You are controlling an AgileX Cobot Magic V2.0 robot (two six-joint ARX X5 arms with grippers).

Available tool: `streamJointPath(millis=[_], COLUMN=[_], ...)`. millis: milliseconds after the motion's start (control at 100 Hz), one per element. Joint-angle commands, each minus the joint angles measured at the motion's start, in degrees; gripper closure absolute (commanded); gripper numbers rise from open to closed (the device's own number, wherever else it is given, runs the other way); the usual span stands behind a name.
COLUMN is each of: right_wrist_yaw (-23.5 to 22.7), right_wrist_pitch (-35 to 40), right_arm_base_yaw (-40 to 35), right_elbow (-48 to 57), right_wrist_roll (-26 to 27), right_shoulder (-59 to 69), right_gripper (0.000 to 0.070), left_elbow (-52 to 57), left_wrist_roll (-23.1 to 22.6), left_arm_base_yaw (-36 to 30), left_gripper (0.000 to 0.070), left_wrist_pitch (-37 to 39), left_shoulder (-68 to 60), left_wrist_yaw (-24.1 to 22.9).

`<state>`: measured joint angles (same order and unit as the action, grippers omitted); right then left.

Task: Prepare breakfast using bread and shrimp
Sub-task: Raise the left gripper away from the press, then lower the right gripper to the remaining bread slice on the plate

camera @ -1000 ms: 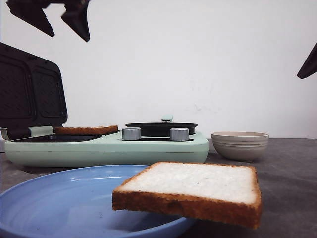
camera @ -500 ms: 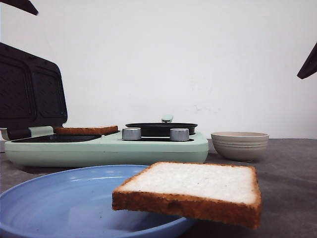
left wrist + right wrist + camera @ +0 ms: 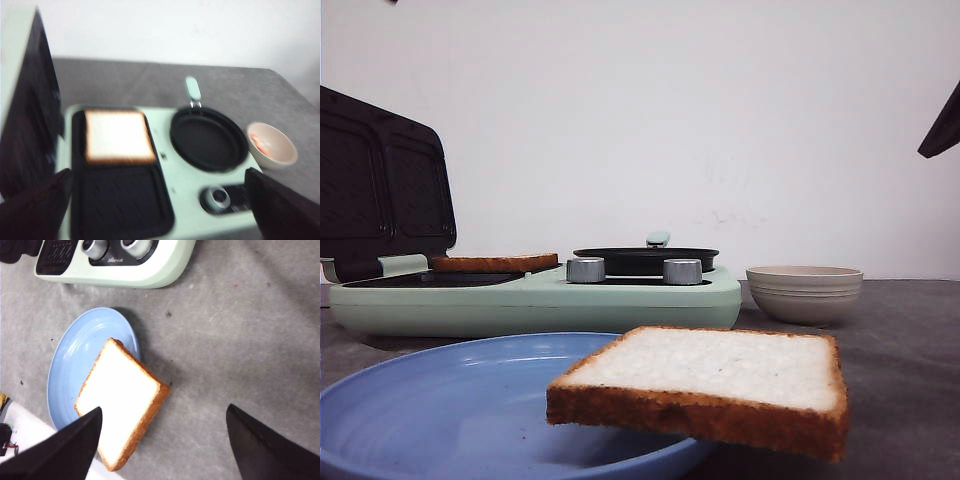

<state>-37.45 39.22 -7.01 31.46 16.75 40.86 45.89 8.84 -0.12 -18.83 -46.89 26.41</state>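
One bread slice [image 3: 705, 385] lies tilted on the rim of the blue plate [image 3: 440, 410], overhanging the table; it also shows in the right wrist view [image 3: 122, 400]. The second slice [image 3: 495, 263] lies in the far grill tray of the mint appliance [image 3: 119, 136]. The shrimp [image 3: 260, 145] are pale orange bits inside the beige bowl [image 3: 272, 145]. My left gripper [image 3: 160, 215] is open and empty, high above the appliance. My right gripper [image 3: 162, 450] is open and empty, high above the plate slice's edge.
The mint appliance [image 3: 540, 300] has an upright black lid [image 3: 380, 190], a black pan [image 3: 645, 258] and two silver knobs. The beige bowl [image 3: 804, 292] stands right of it. One right finger [image 3: 945, 125] shows at the front view's right edge.
My left gripper has risen out of the top of the front view. The bread, plate, bowl and right arm have not moved.
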Motion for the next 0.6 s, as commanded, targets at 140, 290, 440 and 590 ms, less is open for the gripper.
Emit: streamJointPath(millis=[140,290,440,590], right_wrist_yaw=[-0.5,-2.1,-2.3,-2.0], right_wrist_pitch=[-4.3,-13.4,-23.8,-30.9], right_arm_base_yaw=[-2.8,-5.3,-8.9,-12.4], right_elbow=[-3.1,-8.8,-12.9,-13.0], right_wrist_roll=[4.2,11.6,18.7,21.7], right_shoulder=[0.6,2.1,5.6,10.7], right_gripper=[0.0207,0.0207,0.0207,0.0207], left_elbow=[-6.3,-9.2,-10.3,-10.3], left_wrist_roll=[2.7,3.9,4.3,4.0], left_arm_base_yaw=[0.2,0.2,0.1,-0.5], left_gripper=[0.0,0.0,0.0,0.0], left_wrist_pitch=[0.7,0.4,-0.6,-1.0], left_shoulder=[7.1,10.9,13.2,13.7], left_wrist_yaw=[0.6,0.6,0.6,0.6])
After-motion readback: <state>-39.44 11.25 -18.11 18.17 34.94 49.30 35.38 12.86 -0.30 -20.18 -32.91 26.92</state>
